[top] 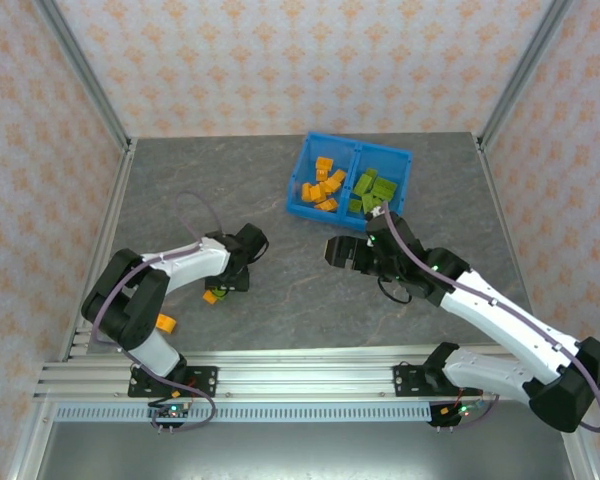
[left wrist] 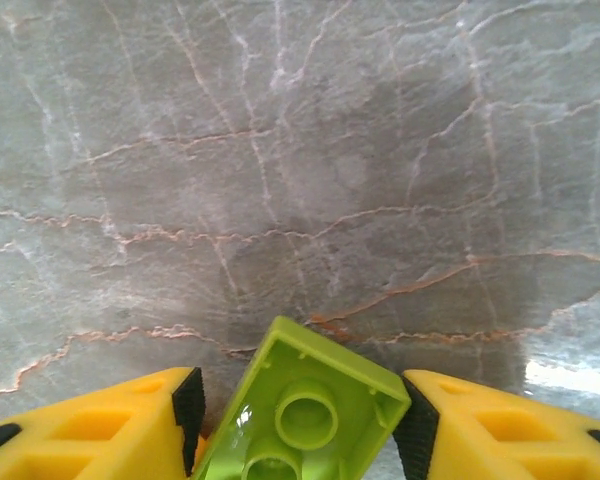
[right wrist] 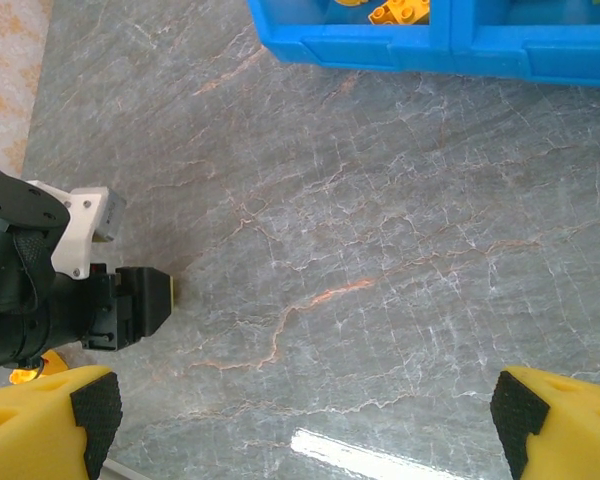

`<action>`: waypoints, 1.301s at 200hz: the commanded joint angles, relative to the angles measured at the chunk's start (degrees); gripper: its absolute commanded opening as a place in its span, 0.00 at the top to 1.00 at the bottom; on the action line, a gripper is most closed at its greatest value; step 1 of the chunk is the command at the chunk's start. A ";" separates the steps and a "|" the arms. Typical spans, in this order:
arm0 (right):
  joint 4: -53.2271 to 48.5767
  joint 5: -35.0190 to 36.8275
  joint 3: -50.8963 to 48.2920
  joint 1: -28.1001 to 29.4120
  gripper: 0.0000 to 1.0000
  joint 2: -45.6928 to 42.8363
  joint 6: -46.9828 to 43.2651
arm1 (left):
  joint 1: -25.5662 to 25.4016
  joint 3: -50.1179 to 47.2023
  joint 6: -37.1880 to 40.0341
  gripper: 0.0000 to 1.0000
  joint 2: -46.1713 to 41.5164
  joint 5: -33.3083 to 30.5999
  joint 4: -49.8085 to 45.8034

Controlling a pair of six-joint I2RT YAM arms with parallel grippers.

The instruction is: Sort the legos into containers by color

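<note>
A lime-green lego [left wrist: 305, 405] sits underside up between my left gripper's [left wrist: 298, 412] yellow fingers, whose black pads are closing in on its sides; that gripper [top: 240, 265] hovers low over the table's left-centre. An orange lego [top: 211, 296] lies just beside it, and another orange lego [top: 166, 322] lies nearer the left arm's base. The blue bin [top: 298, 196] stands at the back, with orange legos [top: 324, 183] in its left compartment and green legos [top: 372, 188] in its right one. My right gripper [top: 338, 252], in front of the bin, stands wide open [right wrist: 305, 425] over bare table.
Grey marbled tabletop [top: 290, 300] lies between the two arms. In the right wrist view the left arm's black wrist [right wrist: 50, 300] is at the left and the bin's front wall [right wrist: 430, 50] at the top. Patterned walls enclose the table.
</note>
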 commanded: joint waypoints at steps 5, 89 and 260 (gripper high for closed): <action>-0.16 0.34 2.33 0.41 0.04 1.03 0.86 | 1.10 -3.42 -1.75 0.51 -0.80 2.74 2.15; -0.83 2.04 2.87 0.46 0.04 0.51 2.27 | 0.89 -2.61 -6.24 0.73 -11.18 7.38 5.08; -14.73 23.60 -1.79 0.50 0.03 -18.62 10.04 | -21.81 74.44 7.08 0.76 37.02 -12.04 9.44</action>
